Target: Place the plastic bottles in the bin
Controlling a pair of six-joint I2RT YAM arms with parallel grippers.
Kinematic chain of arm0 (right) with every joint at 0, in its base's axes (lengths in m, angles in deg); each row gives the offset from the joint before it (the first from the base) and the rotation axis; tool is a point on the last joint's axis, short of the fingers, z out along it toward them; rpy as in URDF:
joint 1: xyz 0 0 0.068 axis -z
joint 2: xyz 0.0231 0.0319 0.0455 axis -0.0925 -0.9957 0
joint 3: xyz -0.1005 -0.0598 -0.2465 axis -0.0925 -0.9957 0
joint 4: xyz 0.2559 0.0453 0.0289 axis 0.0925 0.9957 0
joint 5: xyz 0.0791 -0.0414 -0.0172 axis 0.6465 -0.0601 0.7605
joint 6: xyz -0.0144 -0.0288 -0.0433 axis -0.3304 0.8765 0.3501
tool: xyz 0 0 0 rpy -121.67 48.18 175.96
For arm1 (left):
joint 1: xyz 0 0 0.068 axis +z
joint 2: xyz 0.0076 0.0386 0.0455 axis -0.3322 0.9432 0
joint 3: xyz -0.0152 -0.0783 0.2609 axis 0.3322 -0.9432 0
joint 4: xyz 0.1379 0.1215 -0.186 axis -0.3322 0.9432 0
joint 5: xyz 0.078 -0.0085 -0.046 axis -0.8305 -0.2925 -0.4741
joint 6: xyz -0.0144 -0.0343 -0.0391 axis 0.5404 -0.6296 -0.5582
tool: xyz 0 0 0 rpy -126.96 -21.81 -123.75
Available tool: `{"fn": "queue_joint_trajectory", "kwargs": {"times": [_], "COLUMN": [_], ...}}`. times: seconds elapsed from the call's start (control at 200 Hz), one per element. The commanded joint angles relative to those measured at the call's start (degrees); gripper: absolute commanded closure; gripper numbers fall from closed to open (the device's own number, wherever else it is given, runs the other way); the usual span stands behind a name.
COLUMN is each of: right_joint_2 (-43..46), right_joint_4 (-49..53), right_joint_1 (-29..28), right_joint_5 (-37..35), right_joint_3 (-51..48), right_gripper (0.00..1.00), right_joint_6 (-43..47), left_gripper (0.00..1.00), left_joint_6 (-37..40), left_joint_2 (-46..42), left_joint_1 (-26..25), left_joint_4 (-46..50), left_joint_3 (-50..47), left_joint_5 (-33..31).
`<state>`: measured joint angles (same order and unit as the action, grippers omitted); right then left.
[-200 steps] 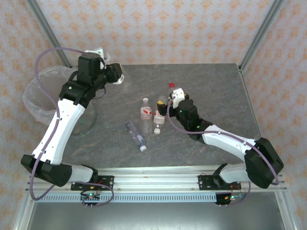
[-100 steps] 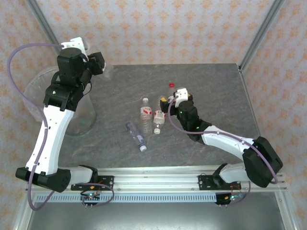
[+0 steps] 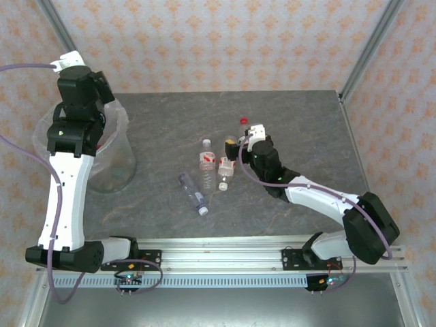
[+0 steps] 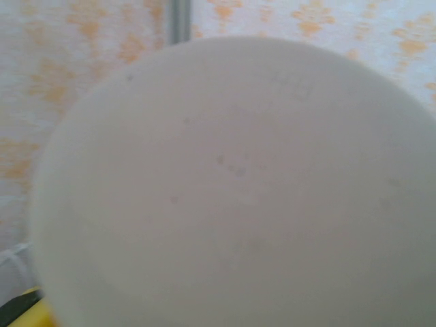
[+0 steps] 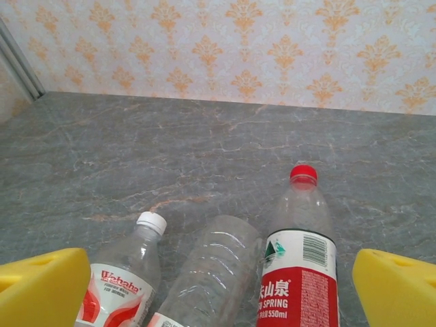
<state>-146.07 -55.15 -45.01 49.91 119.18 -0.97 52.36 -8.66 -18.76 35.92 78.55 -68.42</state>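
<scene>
Hovering at table (image 3: 300,116) centre, right gripper (image 3: 235,145) gapes wide; three bottles (image 5: 211,272) lie just ahead between its pads (image 5: 41,289), caps of outer two towards far edge; left gripper (image 3: 101,88), narrow, over bin (image 3: 119,163) at left edge

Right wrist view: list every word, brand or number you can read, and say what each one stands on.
"山泉": label of the red-capped bottle, its left edge curving out of sight.
"SPRING": same label, below that.
"550ml": same label, lowest line.
"Wahaha": red script on the label of the white-capped bottle.
Digits of the barcode on the red-capped bottle: too small to read.
Middle bottle: no readable text.
</scene>
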Motion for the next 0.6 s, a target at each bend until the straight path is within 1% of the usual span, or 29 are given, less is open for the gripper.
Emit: {"fn": "queue_joint_trajectory", "kwargs": {"times": [0.0, 0.1, 0.175, 0.235, 0.325, 0.4, 0.52, 0.596], "right_joint_2": [-0.34, -0.24, -0.18, -0.03, -0.03, -0.32, -0.28, -0.09], "right_joint_4": [0.51, 0.28, 0.22, 0.23, -0.09, -0.69, -1.17, -1.78], "right_joint_1": [0.24, 0.23, 0.22, 0.24, 0.2, 0.32, 0.33, 0.41], "right_joint_5": [1.14, 0.71, 1.12, 1.48, 1.43, 0.71, 1.85, 1.76], "right_joint_3": [1.84, 1.33, 0.92, 0.71, 0.51, 0.36, 0.25, -0.08], "right_gripper": [0.01, 0.01, 0.01, 0.01, 0.01, 0.01, 0.01, 0.01], "right_joint_6": [-0.6, -0.42, 0.15, 0.21, -0.1, -1.82, -3.67, -5.05], "left_gripper": [0.66, 0.66, 0.66, 0.66, 0.66, 0.66, 0.66, 0.66], "left_joint_6": [-1.56, -4.74, -8.19, -11.4, -15.78, -18.15, -19.29, -18.69], "left_joint_2": [-1.03, -1.97, -2.29, -2.68, -3.59, -4.17, -4.35, -4.29], "left_joint_1": [3.03, 5.98, 8.64, 11.47, 16.09, 18.83, 20.51, 20.85], "left_joint_4": [2.07, 3.15, 5.55, 6.75, 6.38, 6.06, 6.71, 8.62], "left_joint_3": [0.14, -2.22, -3.27, -4.95, -8.76, -11.62, -14.71, -15.5], "left_joint_5": [-4.56, -4.16, -1.94, 2.13, 11.73, 17.68, 21.98, 22.01]}}
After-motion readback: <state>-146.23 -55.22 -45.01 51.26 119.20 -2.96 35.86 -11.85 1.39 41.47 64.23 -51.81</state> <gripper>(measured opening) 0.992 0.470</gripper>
